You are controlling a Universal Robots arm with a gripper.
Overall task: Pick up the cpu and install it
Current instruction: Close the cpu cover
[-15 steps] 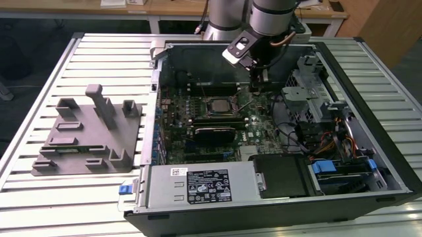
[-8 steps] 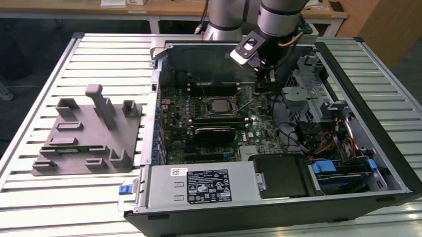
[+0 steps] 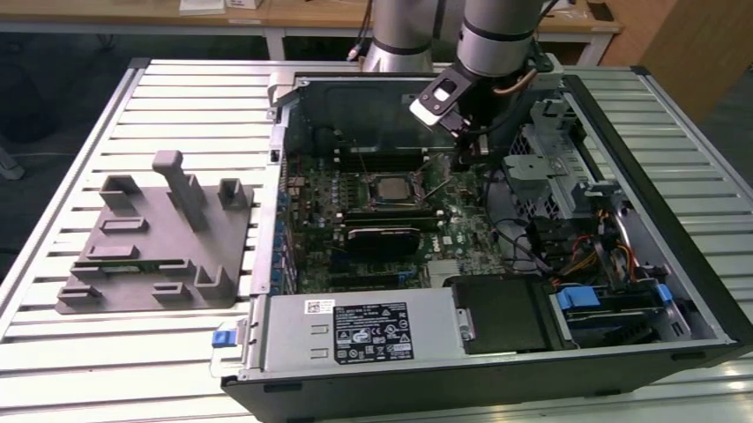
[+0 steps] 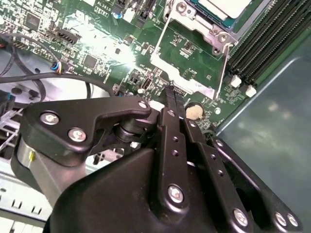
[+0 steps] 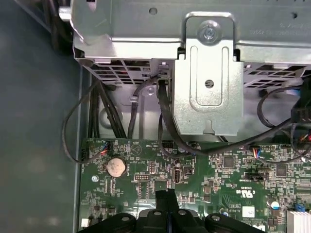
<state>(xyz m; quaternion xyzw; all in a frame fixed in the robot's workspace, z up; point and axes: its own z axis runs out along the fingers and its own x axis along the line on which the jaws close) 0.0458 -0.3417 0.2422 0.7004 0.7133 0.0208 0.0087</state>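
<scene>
In the exterior view we are looking down from high and well back, slantwise over the slatted worktop and the open computer case. In both wrist views we are riding close above the motherboard, peering past the end effector. The second is facing the socket, the first the drive cage, and both are sharing the coin battery.

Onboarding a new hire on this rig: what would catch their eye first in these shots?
The open computer case on the slatted table, with the arm reaching down into it. The gripper, fingers closed together and empty, is low over the green motherboard, beside the cpu sitting in its socket. A grey fixture tray stands on the exterior view's left.
</scene>
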